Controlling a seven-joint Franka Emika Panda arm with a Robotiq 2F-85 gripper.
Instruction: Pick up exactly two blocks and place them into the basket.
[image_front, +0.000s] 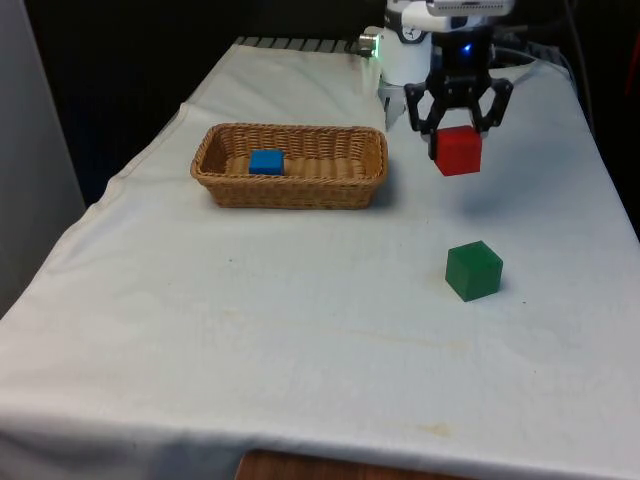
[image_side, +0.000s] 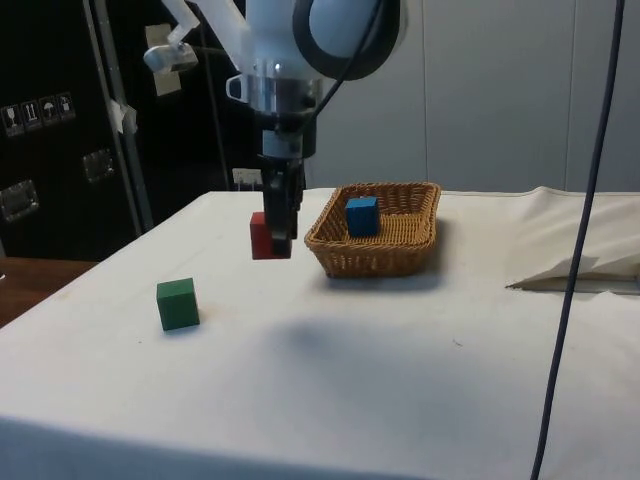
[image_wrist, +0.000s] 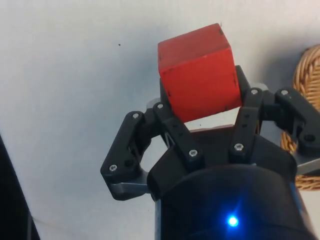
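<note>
In the front view, going left to right, we see the wicker basket (image_front: 290, 165) on the desk (image_front: 300, 340) at far left, blue block (image_front: 266, 161) lying inside it. Just right of the basket, the gripper (image_front: 458, 128) is clamped on the red block (image_front: 458, 150), held clear above the cloth. Side view confirms it: red block off the surface, beside the basket's rim. Green block (image_front: 473, 270) sits on the desk nearer to us, right of centre, well apart from the basket.
</note>
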